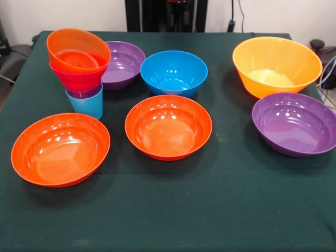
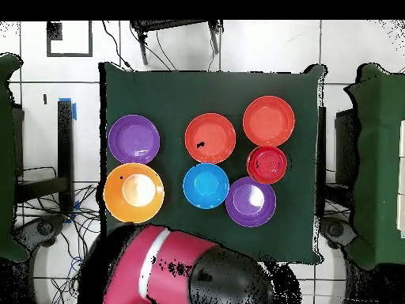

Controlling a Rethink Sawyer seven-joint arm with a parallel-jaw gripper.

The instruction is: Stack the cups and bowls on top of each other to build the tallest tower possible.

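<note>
The tower stands at the left of the front view: a light blue cup lowest, a purple cup in it, then a small pink bowl and a small orange bowl, tilted, on top. From overhead the tower shows at the right. Loose on the table are a medium blue bowl, two orange-red bowls, two purple bowls and a large yellow-orange bowl. The gripper shows at the top of the front view.
The table is covered by a dark green cloth. The arm's red and black body reaches in over the table's edge at the bottom of the overhead view. Cables hang at the table's right side.
</note>
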